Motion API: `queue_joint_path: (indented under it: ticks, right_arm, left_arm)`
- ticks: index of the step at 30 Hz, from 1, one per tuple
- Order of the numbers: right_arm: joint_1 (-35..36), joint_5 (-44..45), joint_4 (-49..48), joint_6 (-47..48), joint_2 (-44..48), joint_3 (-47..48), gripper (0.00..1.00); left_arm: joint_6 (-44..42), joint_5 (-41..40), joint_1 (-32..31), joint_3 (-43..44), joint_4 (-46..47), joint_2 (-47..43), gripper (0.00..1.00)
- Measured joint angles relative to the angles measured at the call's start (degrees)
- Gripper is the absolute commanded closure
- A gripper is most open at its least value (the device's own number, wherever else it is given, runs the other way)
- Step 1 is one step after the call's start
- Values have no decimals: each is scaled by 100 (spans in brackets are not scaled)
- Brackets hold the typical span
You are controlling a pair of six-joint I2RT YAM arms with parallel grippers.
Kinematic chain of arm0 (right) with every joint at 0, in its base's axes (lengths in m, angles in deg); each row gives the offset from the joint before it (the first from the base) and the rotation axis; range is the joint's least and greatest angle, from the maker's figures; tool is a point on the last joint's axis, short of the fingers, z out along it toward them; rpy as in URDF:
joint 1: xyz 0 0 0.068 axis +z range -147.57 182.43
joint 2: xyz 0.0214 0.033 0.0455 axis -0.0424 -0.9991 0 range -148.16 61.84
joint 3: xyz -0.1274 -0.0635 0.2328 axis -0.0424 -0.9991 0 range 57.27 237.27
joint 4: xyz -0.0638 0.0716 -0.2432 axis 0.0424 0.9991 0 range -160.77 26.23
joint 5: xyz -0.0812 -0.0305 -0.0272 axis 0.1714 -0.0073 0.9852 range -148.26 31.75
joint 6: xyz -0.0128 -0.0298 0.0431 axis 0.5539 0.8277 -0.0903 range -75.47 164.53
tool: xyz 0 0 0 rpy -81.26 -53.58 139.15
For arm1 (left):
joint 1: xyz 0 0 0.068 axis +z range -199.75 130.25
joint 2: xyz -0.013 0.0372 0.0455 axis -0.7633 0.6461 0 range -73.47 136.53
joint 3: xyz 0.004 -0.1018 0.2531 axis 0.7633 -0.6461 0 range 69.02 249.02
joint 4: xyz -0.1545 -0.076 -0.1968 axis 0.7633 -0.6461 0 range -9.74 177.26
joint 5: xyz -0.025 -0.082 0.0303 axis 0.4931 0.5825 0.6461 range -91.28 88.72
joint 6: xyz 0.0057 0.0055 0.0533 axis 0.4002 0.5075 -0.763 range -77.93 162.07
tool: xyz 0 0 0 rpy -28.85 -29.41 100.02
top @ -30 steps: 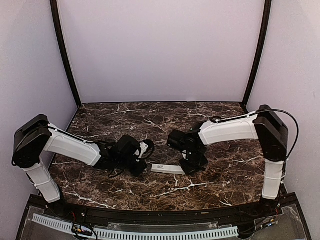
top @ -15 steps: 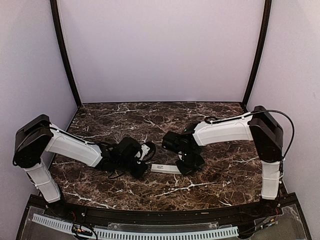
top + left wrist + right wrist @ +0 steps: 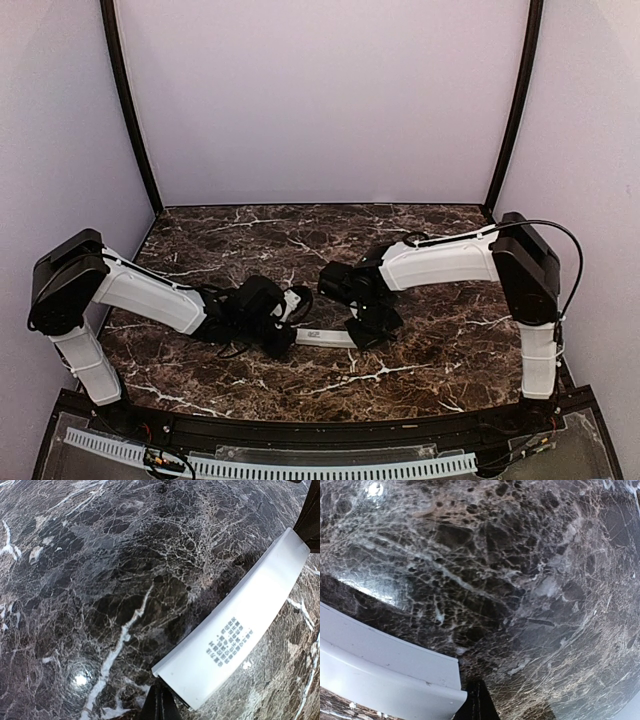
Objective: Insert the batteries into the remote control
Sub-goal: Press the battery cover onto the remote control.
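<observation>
The remote control (image 3: 322, 337) is a slim white bar lying flat on the marble table between my two grippers. In the left wrist view it (image 3: 235, 635) shows its face with small printed text. My left gripper (image 3: 156, 706) is shut, its tips right at the remote's near end corner, empty. My left gripper shows in the top view (image 3: 290, 334) at the remote's left end. My right gripper (image 3: 478, 702) is shut and empty, its tips beside the remote's (image 3: 380, 675) other end; in the top view it (image 3: 358, 334) sits at the right end. No batteries are in view.
The dark marble table (image 3: 430, 360) is bounded by pale walls at the back and sides and a black front edge with a white cable strip (image 3: 270, 465). Both arms reach in low toward the middle.
My right gripper has moved left, and the remote has shifted a little left with it toward my left gripper. The left arm has barely moved.
</observation>
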Motion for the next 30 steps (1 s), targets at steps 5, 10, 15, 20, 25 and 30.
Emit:
queue_joint_path:
  ticks: [5, 10, 15, 20, 25, 30]
  right_arm:
    - [0, -9, 2, 0, -2, 4, 100]
    - [-9, 15, -63, -2, 52, -81, 100]
    - [-101, 85, -153, -2, 216, -319, 100]
    - [-186, 131, -114, -2, 280, -411, 100]
    - [-195, 216, -74, 48, 507, -455, 100]
    - [-190, 17, -608, 452, 1440, -658, 100]
  left_arm:
    - [4, -22, 0, 0, 0, 0, 100]
    - [7, -155, -7, -13, 7, -13, 100]
    - [9, -299, -7, -31, 0, -35, 100]
    - [9, -356, -7, -42, 0, -37, 100]
    - [9, -404, -7, -44, 0, -37, 100]
    - [9, -413, -7, -44, 0, -37, 100]
